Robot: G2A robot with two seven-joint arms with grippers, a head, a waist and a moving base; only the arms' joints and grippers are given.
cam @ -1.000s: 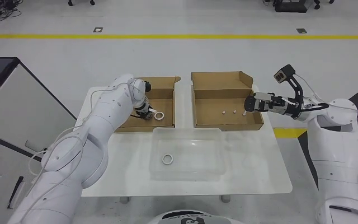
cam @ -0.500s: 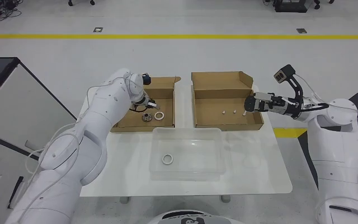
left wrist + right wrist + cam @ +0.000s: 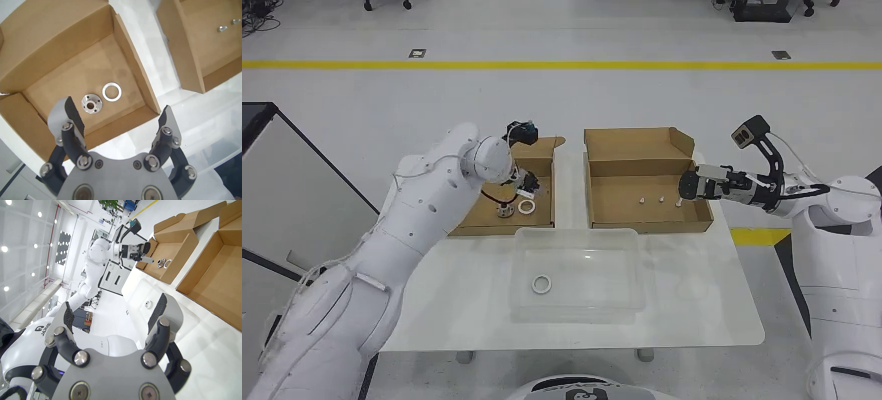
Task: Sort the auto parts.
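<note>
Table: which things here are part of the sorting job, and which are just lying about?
Job: flange, washer, left box, right box, small metal pieces, clear bin, ring, left gripper, right gripper.
Lying about: cabinet, yellow floor line.

Bright, even light is given from overhead; round ceiling lamps [image 3: 35, 245] are seen in the right wrist view. Only faint, soft shadows are cast on the white counter [image 3: 692, 290]. Straight lines are bowed near both wrist views' margins.
</note>
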